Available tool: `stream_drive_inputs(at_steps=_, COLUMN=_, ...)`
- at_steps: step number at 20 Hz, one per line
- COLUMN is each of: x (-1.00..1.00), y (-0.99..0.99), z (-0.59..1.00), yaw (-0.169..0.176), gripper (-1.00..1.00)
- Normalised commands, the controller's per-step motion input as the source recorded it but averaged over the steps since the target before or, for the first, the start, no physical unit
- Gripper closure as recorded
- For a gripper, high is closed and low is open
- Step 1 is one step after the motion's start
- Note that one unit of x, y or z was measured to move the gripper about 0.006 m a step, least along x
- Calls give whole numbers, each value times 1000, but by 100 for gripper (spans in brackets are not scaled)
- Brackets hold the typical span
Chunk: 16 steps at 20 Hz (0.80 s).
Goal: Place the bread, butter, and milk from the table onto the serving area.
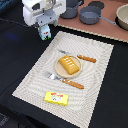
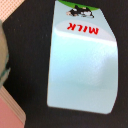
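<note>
The milk (image 1: 46,33) is a small light-blue carton with green and red print. It stands on the black table just off the far corner of the serving area (image 1: 35,80), the big beige striped placemat. My gripper (image 1: 45,29) hangs right over the milk. It looks open, and no finger shows against the carton in the wrist view, where the milk (image 2: 82,65) fills the frame. The bread (image 1: 69,65) lies on a plate (image 1: 58,70) in the middle of the placemat. The butter (image 1: 56,98), a yellow box, lies on the placemat near its front edge.
Two utensils with orange handles (image 1: 86,58) (image 1: 75,84) lie on either side of the plate. A brownish-pink board (image 1: 107,26) with dark pots (image 1: 90,15) stands at the back. A pale bowl (image 1: 123,15) sits at the exterior view's far right.
</note>
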Motion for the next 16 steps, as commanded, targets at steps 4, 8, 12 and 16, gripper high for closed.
stream_drive_inputs(at_steps=4, x=-484, y=106, z=-308, yaw=0, gripper=-100)
stream_drive_inputs(at_steps=8, x=-514, y=109, z=-284, yaw=0, gripper=-100)
stream_drive_inputs(at_steps=12, x=-508, y=61, z=-262, yaw=0, gripper=-100)
stream_drive_inputs(at_steps=16, x=-292, y=52, z=-133, yaw=-12, gripper=-100)
